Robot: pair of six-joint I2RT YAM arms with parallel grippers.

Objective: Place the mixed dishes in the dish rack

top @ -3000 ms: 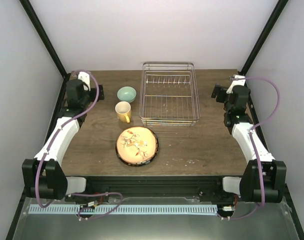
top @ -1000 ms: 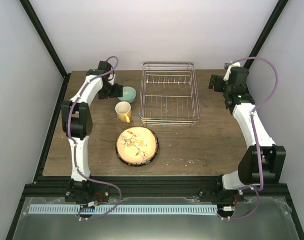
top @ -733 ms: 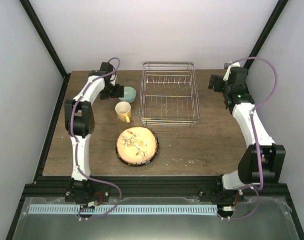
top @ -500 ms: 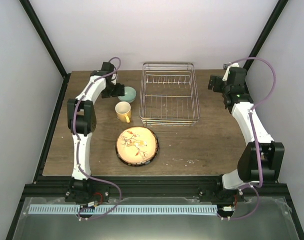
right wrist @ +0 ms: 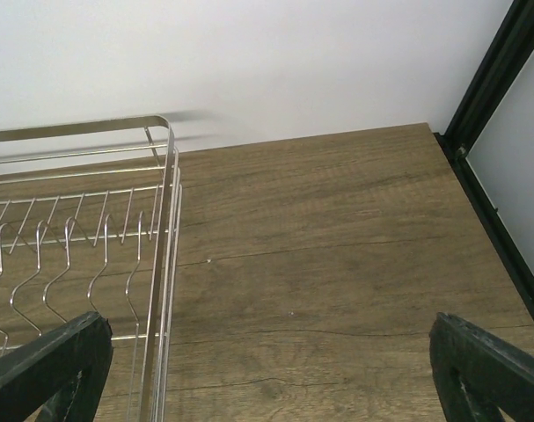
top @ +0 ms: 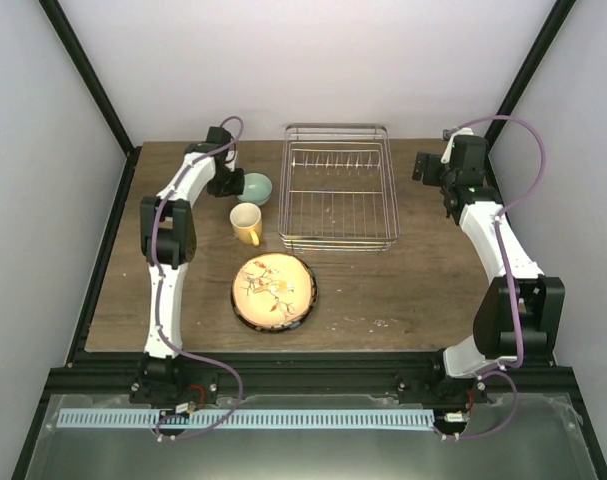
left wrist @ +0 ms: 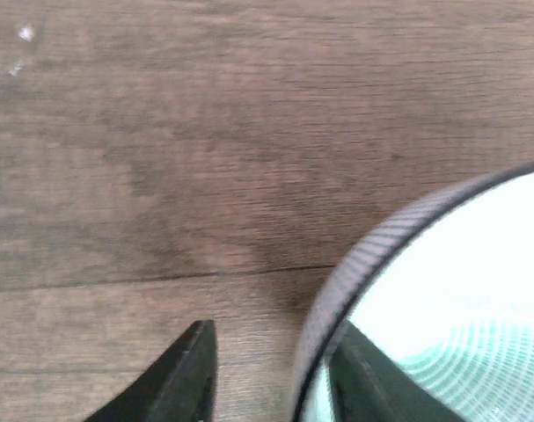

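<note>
The pale-teal bowl (top: pixel 254 188) sits at the back left of the table, left of the dish rack (top: pixel 338 235). My left gripper (top: pixel 234 185) is at the bowl's left edge. In the left wrist view its jaws (left wrist: pixel 271 380) straddle the bowl's rim (left wrist: pixel 354 264): one finger is inside against the wall, and the other is outside with a gap to the rim. The yellow mug (top: pixel 246 223) stands in front of the bowl. The floral plate (top: pixel 274 291) lies nearer the front. My right gripper (top: pixel 430 172) hovers open right of the rack (right wrist: pixel 165 264), holding nothing.
The silver wire rack has a row of upright prongs (top: pixel 335 160) near its back and holds nothing. Black frame posts (top: pixel 523 80) and pale walls close in the table at the back and sides. Bare wood (right wrist: pixel 337 264) lies under the right gripper.
My left arm has edged right, settling its gripper onto the bowl's left rim. The right arm has crept slightly toward the back. The dishes have not moved.
</note>
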